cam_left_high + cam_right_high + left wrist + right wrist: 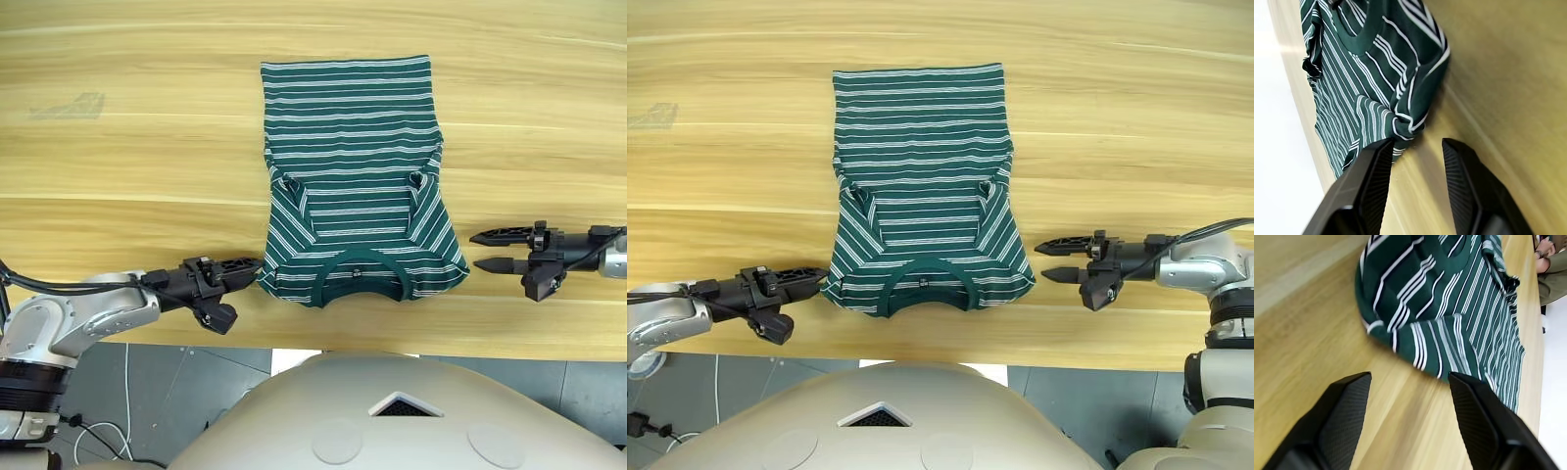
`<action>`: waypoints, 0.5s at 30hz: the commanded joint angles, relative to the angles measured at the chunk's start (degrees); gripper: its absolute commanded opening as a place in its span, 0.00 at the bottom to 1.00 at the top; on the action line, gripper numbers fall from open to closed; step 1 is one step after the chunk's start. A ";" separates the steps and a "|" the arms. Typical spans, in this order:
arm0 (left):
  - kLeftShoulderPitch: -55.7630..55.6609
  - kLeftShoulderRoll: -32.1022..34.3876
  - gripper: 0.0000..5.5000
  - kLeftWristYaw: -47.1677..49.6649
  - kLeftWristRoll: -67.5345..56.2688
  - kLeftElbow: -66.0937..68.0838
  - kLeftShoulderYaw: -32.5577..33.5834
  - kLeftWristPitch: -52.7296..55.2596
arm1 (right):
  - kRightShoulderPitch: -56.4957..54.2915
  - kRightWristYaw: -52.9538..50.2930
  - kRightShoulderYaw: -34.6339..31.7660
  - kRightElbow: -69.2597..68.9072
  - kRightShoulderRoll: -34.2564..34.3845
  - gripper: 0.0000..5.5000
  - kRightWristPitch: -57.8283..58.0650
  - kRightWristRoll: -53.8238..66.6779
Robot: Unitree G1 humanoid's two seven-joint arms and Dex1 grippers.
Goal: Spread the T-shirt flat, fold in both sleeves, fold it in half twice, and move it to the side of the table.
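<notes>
I count 1 T-shirt [353,166], sleeves folded in, mid-table [118,176], collar nearest the robot, and 2 grippers. The left gripper [255,264] sits at one shoulder corner, and the right gripper [476,251] just beside the other. Both are parted, holding nothing. The left wrist view makes the left's gap plain.

We see bare table [127,166] wood flanking the T-shirt [353,176] on both sides and beyond it. A strip of wood separates the right gripper [474,251] from the cloth; the left gripper [253,264] lies just beside the shirt's near corner.
</notes>
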 commanded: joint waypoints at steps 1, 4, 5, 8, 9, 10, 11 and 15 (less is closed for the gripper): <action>-1.36 -0.22 0.34 1.42 2.52 1.64 -1.26 0.22 | -0.69 -2.45 3.18 -0.50 0.98 0.53 0.16 -1.87; -2.00 -0.54 0.34 2.75 3.62 2.32 -2.33 0.47 | -0.84 -4.33 5.09 -0.71 0.92 0.53 0.34 -2.11; -2.46 -0.81 0.34 3.13 3.76 2.44 -2.82 0.51 | -0.89 -4.89 5.67 -0.73 0.96 0.53 0.45 -1.95; -3.69 -1.56 0.34 4.03 3.76 2.48 -4.24 0.27 | -1.07 -6.19 7.49 -1.55 1.22 0.53 0.70 -1.77; -3.91 -1.62 0.34 4.22 3.68 2.58 -4.66 0.24 | -1.12 -6.60 7.96 -1.75 1.24 0.53 0.78 -1.85; -4.06 -1.60 0.34 4.34 3.92 2.71 -5.18 0.17 | -1.19 -6.95 8.36 -1.86 1.23 0.53 0.88 -1.88; -4.16 -1.61 0.34 4.39 4.00 2.94 -5.68 0.06 | -1.24 -7.29 8.73 -1.97 1.20 0.53 1.02 -1.93; -4.42 -1.71 0.30 5.25 5.01 3.57 -7.26 0.20 | -1.95 -8.25 10.27 -1.69 1.23 0.47 1.93 -2.28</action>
